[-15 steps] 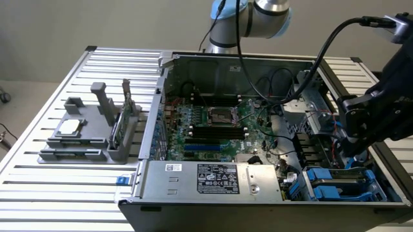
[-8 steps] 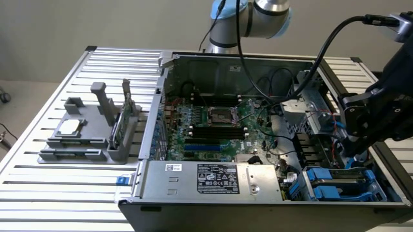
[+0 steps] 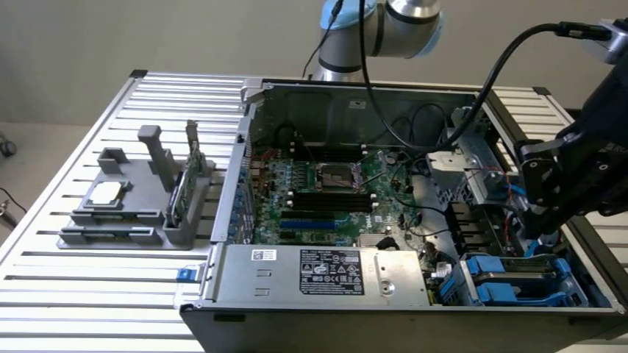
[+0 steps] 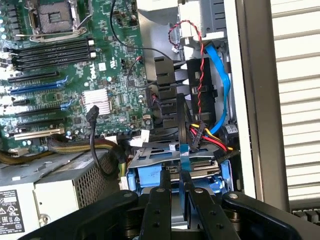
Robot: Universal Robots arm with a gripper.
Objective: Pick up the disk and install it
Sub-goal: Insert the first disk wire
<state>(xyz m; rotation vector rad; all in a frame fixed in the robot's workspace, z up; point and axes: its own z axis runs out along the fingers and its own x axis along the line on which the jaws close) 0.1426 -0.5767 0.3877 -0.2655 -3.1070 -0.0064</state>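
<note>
My gripper [image 3: 537, 234] hangs inside the open computer case [image 3: 245, 147], at the exterior view's right, over the drive bay [image 3: 515, 279] with its blue plastic frames. In the wrist view its two black fingers [image 4: 159, 200] stand close together, with no disk between them, pointing down into the bay. Under them lies a grey metal plate on blue plastic [image 4: 150, 175].
The power supply [image 3: 324, 272] sits beside the bay and the green motherboard [image 3: 324, 184] lies behind it. A blue flat cable [image 4: 220, 75] and red-black wires [image 4: 200, 65] run close to the bay. A grey fixture [image 3: 128, 202] with a chip and a green card stands at the left.
</note>
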